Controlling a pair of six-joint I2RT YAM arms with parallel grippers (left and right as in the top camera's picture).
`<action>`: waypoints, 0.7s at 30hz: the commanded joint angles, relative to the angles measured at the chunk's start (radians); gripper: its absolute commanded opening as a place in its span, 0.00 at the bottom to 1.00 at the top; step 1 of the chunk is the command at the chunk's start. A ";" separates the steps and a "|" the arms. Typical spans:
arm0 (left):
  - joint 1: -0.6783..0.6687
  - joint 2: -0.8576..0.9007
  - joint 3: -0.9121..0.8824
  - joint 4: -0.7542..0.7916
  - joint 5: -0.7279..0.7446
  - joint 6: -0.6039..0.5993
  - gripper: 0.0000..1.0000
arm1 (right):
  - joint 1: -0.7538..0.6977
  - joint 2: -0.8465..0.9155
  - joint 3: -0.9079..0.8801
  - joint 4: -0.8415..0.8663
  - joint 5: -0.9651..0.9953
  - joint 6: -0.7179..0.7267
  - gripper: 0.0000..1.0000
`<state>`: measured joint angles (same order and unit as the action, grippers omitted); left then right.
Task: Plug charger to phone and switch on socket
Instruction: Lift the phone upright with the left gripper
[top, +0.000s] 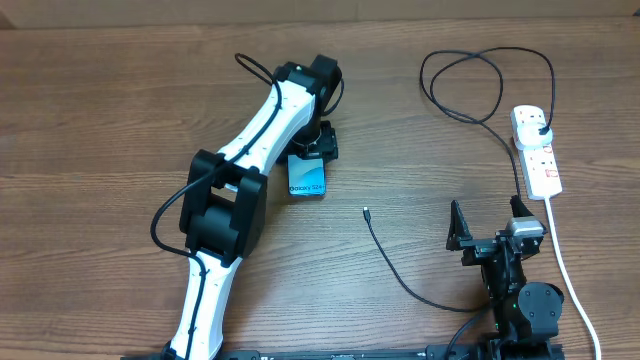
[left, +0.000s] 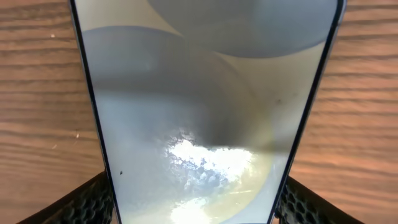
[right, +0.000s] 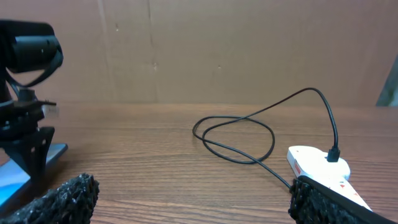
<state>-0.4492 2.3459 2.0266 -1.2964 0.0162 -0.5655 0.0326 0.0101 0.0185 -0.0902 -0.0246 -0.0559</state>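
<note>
The phone (top: 307, 184) is held just above the table, its light blue end with the white "Galaxy S24" text showing below my left gripper (top: 312, 152). In the left wrist view the phone (left: 205, 93) fills the gap and both black fingers (left: 87, 202) press against its long edges. The charger, a thin black cable (top: 395, 270), has its free tip (top: 367, 211) on the wood right of the phone. It loops at the back, and its plug (top: 541, 130) sits in the white socket (top: 537, 152). My right gripper (top: 490, 226) stands open and empty, just in front of the socket (right: 317, 163).
The socket's thick white cord (top: 572, 285) runs toward the front edge, right of the right arm. The charger's loop (right: 236, 134) lies on the wood behind the right gripper (right: 193, 205). A brown wall closes the back.
</note>
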 joint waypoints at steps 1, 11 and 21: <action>0.011 -0.002 0.046 -0.029 0.073 0.040 0.75 | 0.000 -0.006 -0.010 0.006 0.005 -0.001 1.00; 0.062 -0.002 0.046 -0.110 0.446 0.169 0.73 | 0.000 -0.006 -0.010 0.006 0.005 -0.002 1.00; 0.135 -0.002 0.046 -0.163 0.854 0.196 0.75 | 0.000 -0.006 -0.010 0.006 0.005 -0.002 1.00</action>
<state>-0.3412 2.3459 2.0468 -1.4475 0.6167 -0.4049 0.0330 0.0101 0.0185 -0.0902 -0.0250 -0.0559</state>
